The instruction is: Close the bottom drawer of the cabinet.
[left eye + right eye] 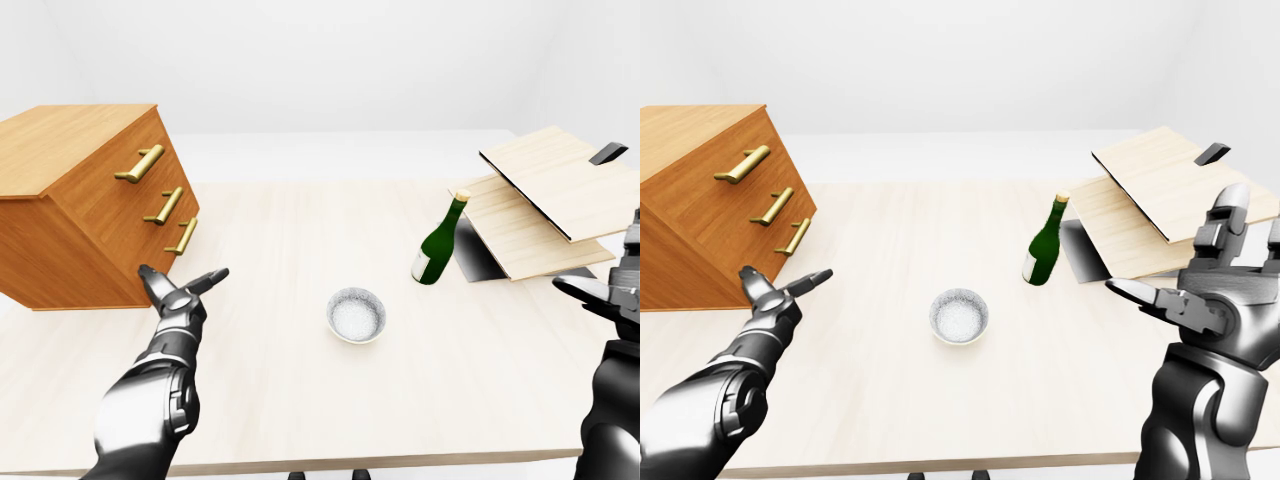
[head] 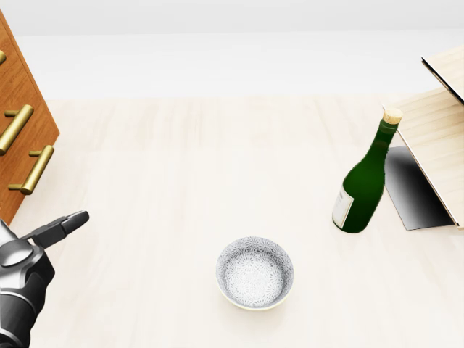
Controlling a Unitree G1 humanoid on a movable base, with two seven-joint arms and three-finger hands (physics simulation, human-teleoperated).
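In the left-eye view, a wooden cabinet (image 1: 85, 205) sits tilted at the left edge of a pale worktop (image 1: 290, 400), its three brass handles stacked down the face that looks toward the middle of the worktop. The bottom drawer (image 1: 178, 243) carries the lowest handle; whether it stands out from the cabinet face cannot be told here. The left robot hand (image 1: 182, 290) hovers just below and to the right of that drawer, fingers spread and released, gripping nothing and apart from the wood. A small patterned bowl (image 1: 356, 314) rests near the worktop's centre, and a green bottle (image 1: 439, 243) with a cork stopper stands upright to its upper right, beside a stack of light wooden boards (image 1: 545, 205) propped at an angle.

In the head view, only the cabinet's right edge shows at the left border, with three brass handles at least partly in sight. One dark finger of the left robot hand points toward the right from the lower left corner, well clear of the bowl, which sits low in the centre. The bottle stands to the right, just beside the dark underside of the boards.

In the right-eye view, the right robot hand (image 1: 1205, 285) is raised at the right side, fingers splayed and empty, below the boards and well apart from the cabinet.
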